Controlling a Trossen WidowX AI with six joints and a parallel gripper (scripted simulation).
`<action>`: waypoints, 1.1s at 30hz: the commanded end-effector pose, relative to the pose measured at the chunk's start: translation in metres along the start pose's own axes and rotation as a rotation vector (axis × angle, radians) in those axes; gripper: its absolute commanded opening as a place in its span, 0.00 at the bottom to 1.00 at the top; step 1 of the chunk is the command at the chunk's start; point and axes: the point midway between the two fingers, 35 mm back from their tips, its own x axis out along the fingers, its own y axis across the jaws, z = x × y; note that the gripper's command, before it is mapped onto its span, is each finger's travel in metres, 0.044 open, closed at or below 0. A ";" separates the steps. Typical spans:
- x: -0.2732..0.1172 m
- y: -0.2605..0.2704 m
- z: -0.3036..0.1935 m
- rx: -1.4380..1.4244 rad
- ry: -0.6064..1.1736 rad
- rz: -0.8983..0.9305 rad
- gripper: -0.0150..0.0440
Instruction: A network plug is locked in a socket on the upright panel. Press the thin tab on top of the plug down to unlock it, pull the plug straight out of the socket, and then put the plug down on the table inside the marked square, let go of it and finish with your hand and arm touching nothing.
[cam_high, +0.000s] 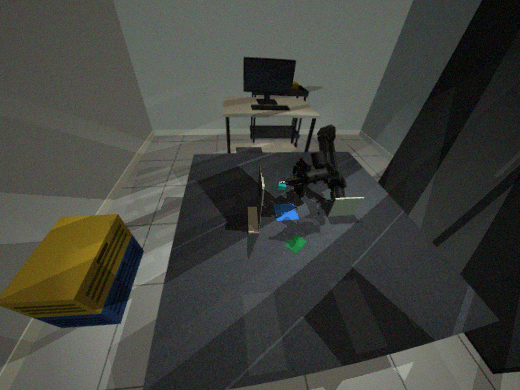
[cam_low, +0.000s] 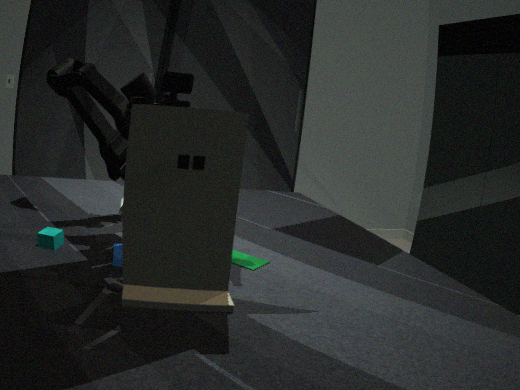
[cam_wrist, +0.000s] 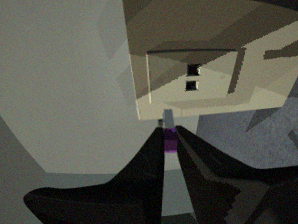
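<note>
The upright panel (cam_high: 261, 192) (cam_low: 182, 225) (cam_wrist: 260, 82) stands on the table. Its two square socket openings (cam_low: 191, 162) (cam_wrist: 192, 78) look empty. My gripper (cam_high: 288, 182) (cam_wrist: 168, 132) is shut on the plug, which is purple with a grey front part (cam_wrist: 168, 118), in the wrist view. The plug is out of the sockets and held off the table, in front of the panel. In the exterior view the panel hides the fingers. A flat blue square (cam_high: 286, 212) (cam_low: 117, 255) and a flat green square (cam_high: 296, 244) (cam_low: 250, 261) lie on the table; which is the marked one cannot be told.
A teal cube (cam_high: 282, 187) (cam_low: 50, 238) lies on the table near the gripper in the top view. A pale upright plate (cam_high: 347, 206) stands near the arm's base. A yellow and blue crate (cam_high: 65, 265) is off the table at the left.
</note>
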 end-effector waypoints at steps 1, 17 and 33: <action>0.003 -0.010 0.000 0.025 0.000 -0.066 0.25; 0.006 -0.063 0.000 0.082 -0.005 -0.364 0.25; -0.009 -0.110 0.011 0.121 -0.078 -0.644 0.25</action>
